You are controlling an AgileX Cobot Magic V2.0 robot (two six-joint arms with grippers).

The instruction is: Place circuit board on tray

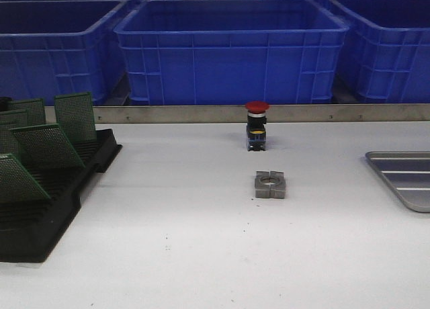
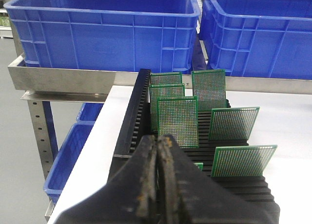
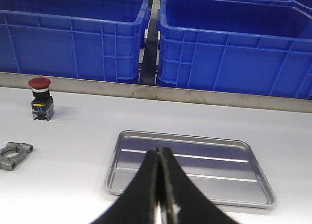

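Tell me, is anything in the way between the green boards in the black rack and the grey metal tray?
Yes, partly. On the white table, a red-topped push button and a small grey metal clamp block sit between the black slotted rack of green circuit boards and the shallow grey metal tray. A lifted board could probably pass above both.

A white table (image 1: 201,255) carries a black slotted rack (image 1: 40,215) at its left and a grey tray (image 1: 403,178) at its right. Between them sit a red-capped push button (image 1: 256,125) and a grey metal clamp block (image 1: 270,185).

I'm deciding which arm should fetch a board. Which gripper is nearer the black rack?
Left. The left gripper is right at the black rack of circuit boards; the right gripper is at the tray.
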